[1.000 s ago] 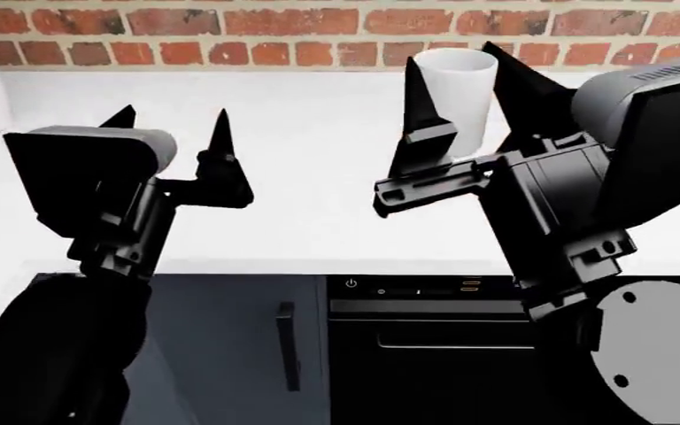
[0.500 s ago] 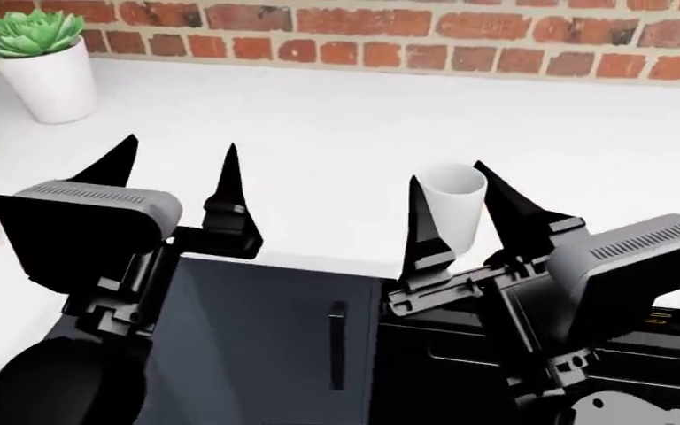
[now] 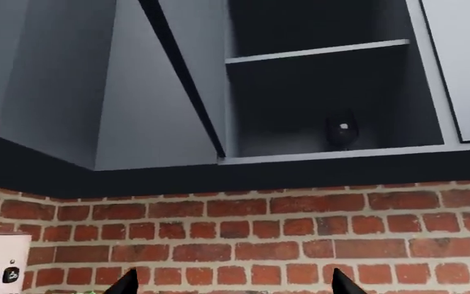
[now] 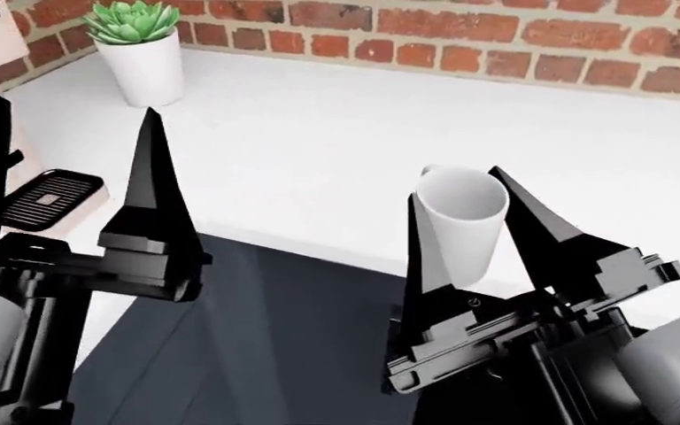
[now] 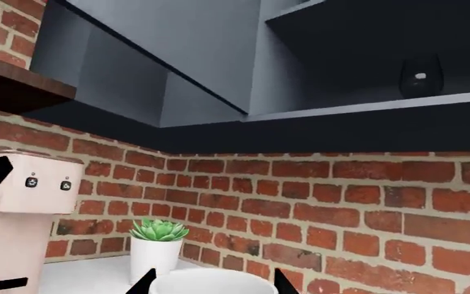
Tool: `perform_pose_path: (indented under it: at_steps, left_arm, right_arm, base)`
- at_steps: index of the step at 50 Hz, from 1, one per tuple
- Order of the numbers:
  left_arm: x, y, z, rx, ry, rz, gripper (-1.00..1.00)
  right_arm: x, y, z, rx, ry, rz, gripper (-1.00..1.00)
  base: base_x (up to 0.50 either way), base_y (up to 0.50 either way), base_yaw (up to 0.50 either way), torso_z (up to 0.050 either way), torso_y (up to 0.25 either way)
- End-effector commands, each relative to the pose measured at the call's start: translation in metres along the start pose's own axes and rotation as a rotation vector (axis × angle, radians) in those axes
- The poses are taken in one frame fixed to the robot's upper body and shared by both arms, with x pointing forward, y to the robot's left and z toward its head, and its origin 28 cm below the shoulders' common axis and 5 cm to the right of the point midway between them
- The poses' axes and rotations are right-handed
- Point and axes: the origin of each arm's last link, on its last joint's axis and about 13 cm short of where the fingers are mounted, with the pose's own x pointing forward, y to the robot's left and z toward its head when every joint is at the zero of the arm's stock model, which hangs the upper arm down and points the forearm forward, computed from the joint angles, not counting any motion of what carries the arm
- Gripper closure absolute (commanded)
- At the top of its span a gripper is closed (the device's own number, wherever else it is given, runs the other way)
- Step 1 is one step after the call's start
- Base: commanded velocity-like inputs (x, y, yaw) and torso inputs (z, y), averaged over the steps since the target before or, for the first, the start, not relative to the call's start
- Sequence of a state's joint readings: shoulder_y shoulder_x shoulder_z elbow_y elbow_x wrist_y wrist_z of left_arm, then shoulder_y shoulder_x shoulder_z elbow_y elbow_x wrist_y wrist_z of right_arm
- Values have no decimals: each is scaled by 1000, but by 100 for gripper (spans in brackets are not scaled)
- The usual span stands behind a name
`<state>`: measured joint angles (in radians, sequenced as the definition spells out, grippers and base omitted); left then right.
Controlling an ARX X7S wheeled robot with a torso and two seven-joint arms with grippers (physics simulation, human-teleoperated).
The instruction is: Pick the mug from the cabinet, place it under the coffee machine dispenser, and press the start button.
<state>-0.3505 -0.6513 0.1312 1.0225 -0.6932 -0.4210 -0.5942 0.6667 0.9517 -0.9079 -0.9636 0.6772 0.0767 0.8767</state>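
Note:
The white mug (image 4: 463, 223) stands upright between the two black fingers of my right gripper (image 4: 456, 190), which is shut on it above the counter's front edge. In the right wrist view only the mug's rim (image 5: 210, 283) shows between the fingertips of the right gripper (image 5: 213, 278). The pale pink coffee machine dispenser (image 5: 31, 184) overhangs at the far left, two small buttons on its face. Its black slotted drip tray (image 4: 50, 197) lies on the counter, seen between the fingers of my left gripper (image 4: 74, 106), which is open and holds nothing. The left gripper (image 3: 233, 278) faces the brick wall.
A white plant pot (image 4: 142, 60) with a green succulent stands at the counter's back left by the brick wall (image 4: 494, 35). The overhead cabinet (image 3: 317, 104) is open, with a dark glass (image 3: 341, 131) on its lower shelf. White counter (image 4: 316, 133) stretches between pot and mug.
The head view has swung left and down, bringing the plant pot and the drip tray into fuller view. The mug stays held in the right gripper. Both grippers appear larger in view.

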Motion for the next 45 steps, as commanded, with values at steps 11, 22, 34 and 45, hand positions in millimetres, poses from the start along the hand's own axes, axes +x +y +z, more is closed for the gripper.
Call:
perform_pose_path:
  at_steps: [11, 22, 34, 45]
  left_arm:
    - [-12, -2, 11, -57, -64, -9, -100]
    - [-9, 0, 10, -60, -45, 15, -100]
    - [-9, -1, 10, -60, -41, 17, -100]
    - [-10, -1, 11, -60, -41, 14, -100]
  right_arm:
    - [-4, 4, 6, -26, -30, 24, 100]
    - [-4, 5, 6, -22, -31, 34, 100]
    - [-4, 6, 5, -23, -28, 41, 100]
    - [-4, 6, 5, -24, -28, 48, 100]
  base:
    - [31, 11, 500, 0, 0]
    - [76, 31, 500, 0, 0]
    - [76, 38, 500, 0, 0]
    - [73, 43, 500, 0, 0]
